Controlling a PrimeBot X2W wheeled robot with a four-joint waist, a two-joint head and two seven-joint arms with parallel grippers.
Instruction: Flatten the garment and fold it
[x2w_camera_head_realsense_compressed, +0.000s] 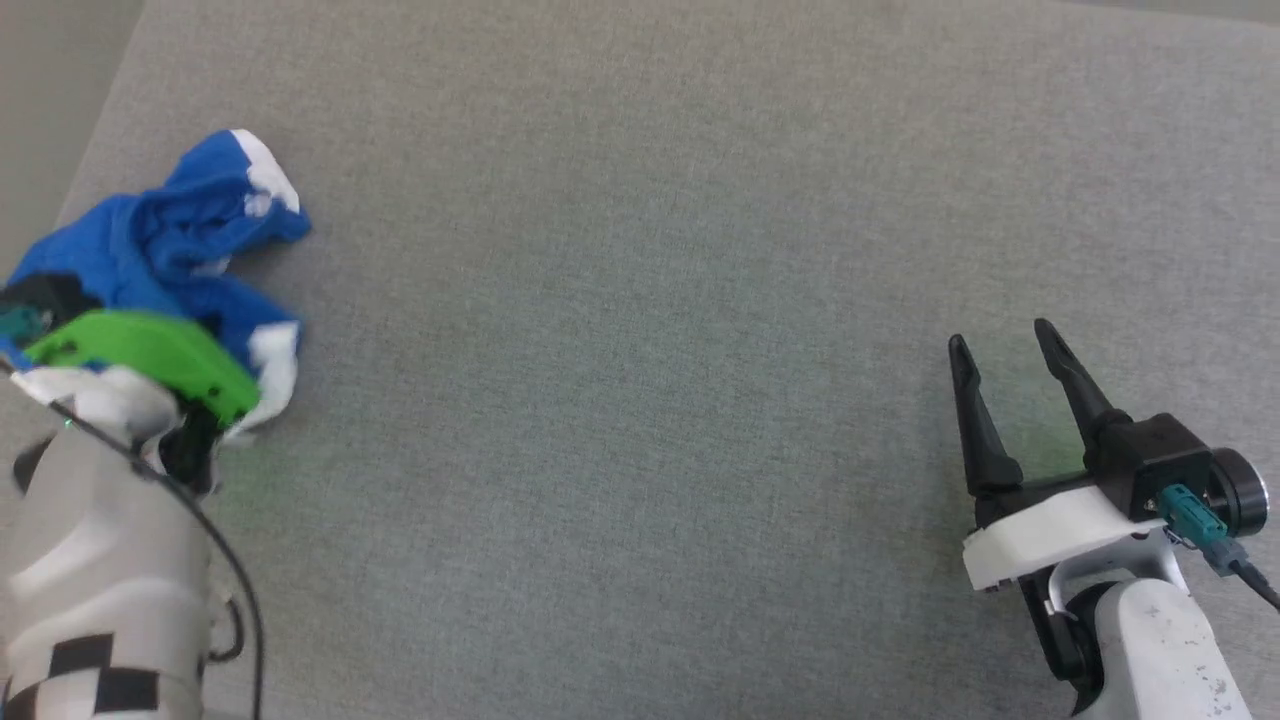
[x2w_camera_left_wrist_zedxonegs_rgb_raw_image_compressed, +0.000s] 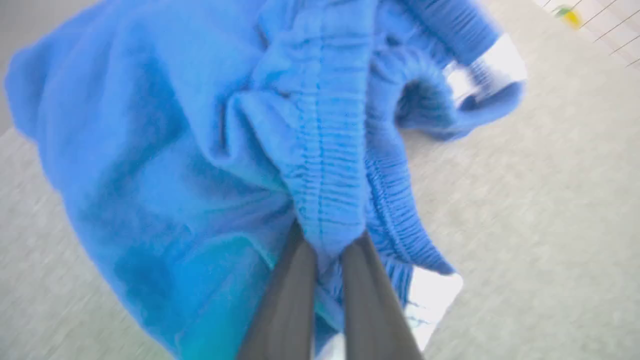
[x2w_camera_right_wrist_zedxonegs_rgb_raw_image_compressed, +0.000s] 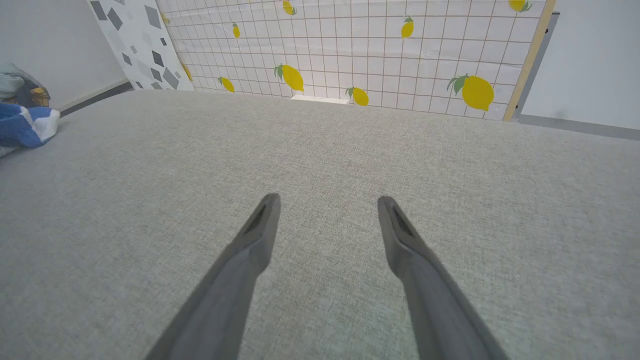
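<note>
Quick status: the garment (x2w_camera_head_realsense_compressed: 170, 250) is a scrunched-up blue heap sitting at the left edge of the grey table (x2w_camera_head_realsense_compressed: 650, 300), nowhere near flat. The left pincer (x2w_camera_left_wrist_zedxonegs_rgb_raw_image_compressed: 327, 240) is right on it, its 2 fingers squeezed almost together with a fold of the gathered elastic waistband (x2w_camera_left_wrist_zedxonegs_rgb_raw_image_compressed: 325, 150) pinched between them, so it's got a proper hold of the cloth. The right pincer (x2w_camera_head_realsense_compressed: 1002, 337) is way over on the near-right side, fingers spread wide, nothing in them, hovering over bare table. The relation that matters imo: the heap lies well off to the left of that free pincer, with a big stretch of table between them, so the left arm is the close 1 and the right has a long reach across. Long axis? Honestly can't call a clean 1 while it's bunched, though the lump runs roughly near-to-far, with a white band (x2w_camera_head_realsense_compressed: 275, 365) at its near end and another white bit at the far tip. My guess is the job has barely started, and the next move needs the cloth brought toward the middle so the right side can take a 2nd spot on the waistband and spread it. Risk: a 1-point hold may just drag it along bunched.
</note>
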